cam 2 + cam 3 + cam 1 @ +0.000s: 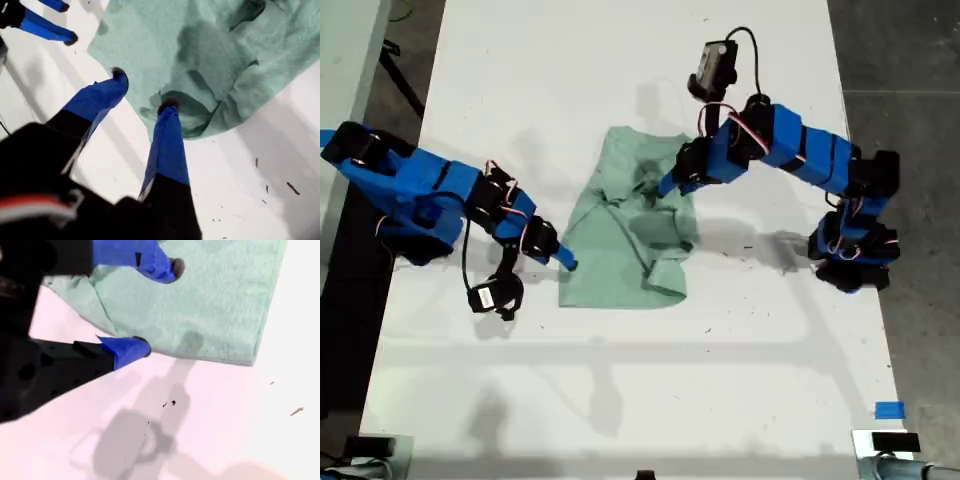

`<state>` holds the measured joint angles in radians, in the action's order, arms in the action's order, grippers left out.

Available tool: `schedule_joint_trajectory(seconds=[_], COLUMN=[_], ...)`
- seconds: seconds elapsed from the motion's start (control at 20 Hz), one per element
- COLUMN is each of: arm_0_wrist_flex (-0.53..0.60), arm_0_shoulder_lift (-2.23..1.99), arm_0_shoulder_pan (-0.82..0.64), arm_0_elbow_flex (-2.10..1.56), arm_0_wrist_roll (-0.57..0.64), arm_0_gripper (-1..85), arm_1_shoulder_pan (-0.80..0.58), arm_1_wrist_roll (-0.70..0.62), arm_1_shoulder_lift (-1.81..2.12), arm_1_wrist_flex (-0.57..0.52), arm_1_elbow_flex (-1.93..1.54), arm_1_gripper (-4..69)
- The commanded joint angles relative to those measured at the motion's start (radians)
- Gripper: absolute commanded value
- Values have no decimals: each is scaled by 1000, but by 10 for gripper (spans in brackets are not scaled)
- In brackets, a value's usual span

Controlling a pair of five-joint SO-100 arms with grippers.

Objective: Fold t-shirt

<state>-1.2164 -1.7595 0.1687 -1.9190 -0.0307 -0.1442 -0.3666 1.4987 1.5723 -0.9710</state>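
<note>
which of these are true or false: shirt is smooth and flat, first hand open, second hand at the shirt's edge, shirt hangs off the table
The t-shirt lies smooth and flat: false, it is bunched and creased, with folds through its middle.
My first hand is open: true, its jaws stand apart over the crumpled cloth.
My second hand is at the shirt's edge: true, its open jaws straddle the edge on the exterior view's left.
The shirt hangs off the table: false, it lies wholly on the white top.
</note>
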Motion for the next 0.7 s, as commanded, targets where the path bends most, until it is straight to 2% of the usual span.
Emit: schedule_joint_trajectory(seconds=[0.0, 0.25, 0.55, 0.65], arm_0_wrist_flex=[67, 259, 459, 451], arm_0_shoulder_lift=[29, 60, 267, 298], arm_0_shoulder_pan=[23, -20, 5, 12], arm_0_elbow_flex=[-23, -175, -129, -98], arm_0_wrist_roll=[-72, -132, -123, -115], arm_0_gripper=[254, 242, 217, 97], arm_1_shoulder_pan=[-12, -11, -18, -20], arm_1_wrist_roll=[-11, -9, -9, -8], arm_1_shoulder_lift=[101, 144, 201, 215], arm_1_wrist_flex=[5, 5, -3, -3], arm_1_elbow_flex=[-2, -34, -91, -107], arm_1_gripper=[172, 163, 154, 152])
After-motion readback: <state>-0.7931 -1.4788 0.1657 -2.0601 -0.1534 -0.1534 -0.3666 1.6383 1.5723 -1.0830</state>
